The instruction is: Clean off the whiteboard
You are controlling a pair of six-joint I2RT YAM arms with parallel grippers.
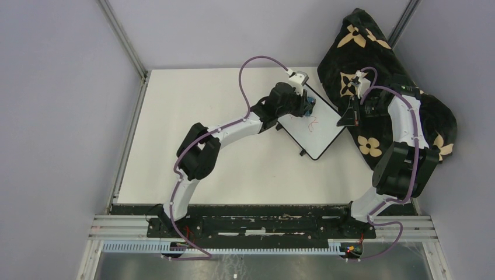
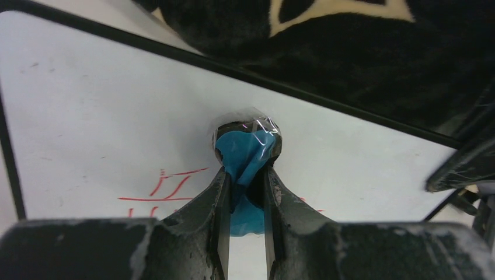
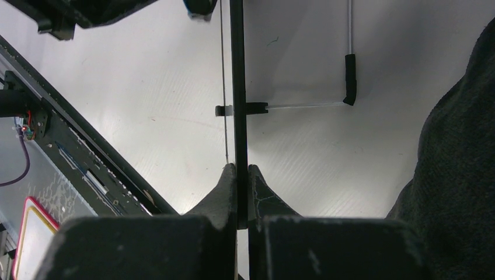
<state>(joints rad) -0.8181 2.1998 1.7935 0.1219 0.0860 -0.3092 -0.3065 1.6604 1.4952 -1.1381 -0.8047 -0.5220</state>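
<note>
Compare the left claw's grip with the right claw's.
The left claw is shut on a small blue pad in clear wrap, held against the white rectangular whiteboard's face; the right claw pinches that board's thin black frame edge-on. The left sits by red scribbles; the right beside a black flowered blanket. Both are shut.

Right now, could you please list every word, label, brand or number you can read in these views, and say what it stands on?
No text can be read in any view.
Red handwriting on the whiteboard: loose strokes, partly hidden, not legible as words.
Blanket: only tan flower motifs, no letters that I can make out.
</note>
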